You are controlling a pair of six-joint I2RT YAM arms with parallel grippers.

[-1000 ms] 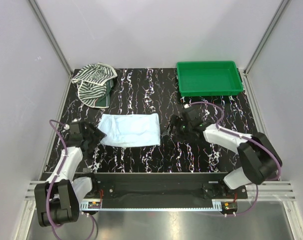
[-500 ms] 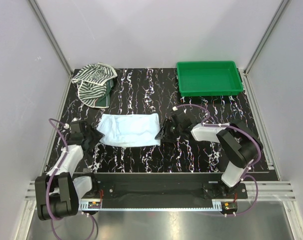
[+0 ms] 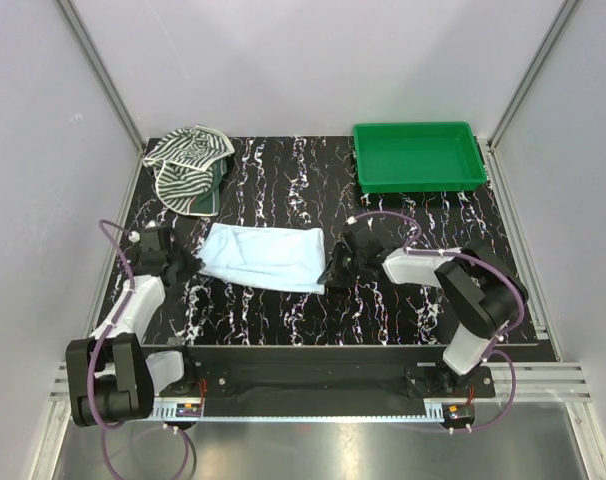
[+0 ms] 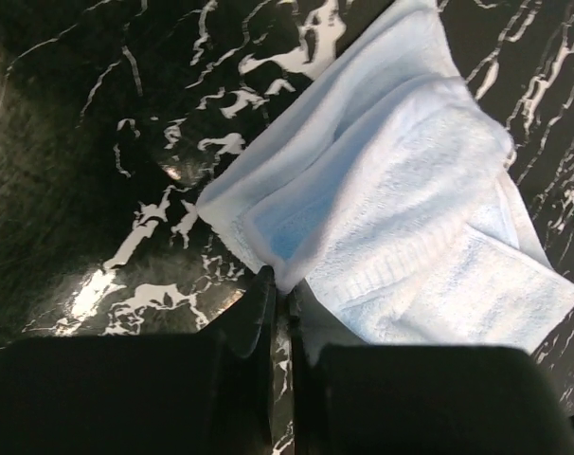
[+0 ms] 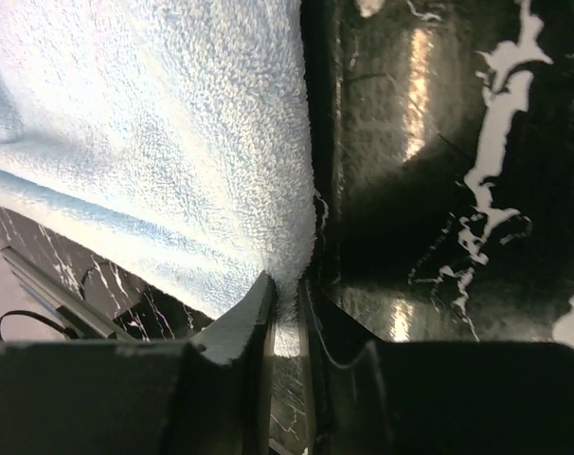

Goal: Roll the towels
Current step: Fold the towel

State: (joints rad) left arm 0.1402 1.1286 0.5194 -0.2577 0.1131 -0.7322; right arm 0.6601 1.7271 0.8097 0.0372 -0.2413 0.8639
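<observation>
The pale blue towel [image 3: 263, 257] lies folded in the middle of the black marbled table [image 3: 383, 310]. My left gripper [image 3: 188, 266] is at its near left corner, shut on the towel's edge [image 4: 296, 270], which is pinched between the dark fingers. At the towel's near right corner my right gripper [image 3: 330, 275] is also shut, with the fluffy blue edge [image 5: 287, 275] caught between its fingers. The zebra-striped towel [image 3: 188, 165] lies crumpled at the far left corner, away from both grippers.
A green plastic tray [image 3: 367, 170] stands at the far right of the table. White walls with metal frame posts close the table in on the left, back and right. A black rail [image 3: 313, 372] runs along the near edge between the arm bases.
Both grippers moved in to the blue towel's near corners and shut on its edge. The towel has shifted a little and its near edge is slightly lifted.
</observation>
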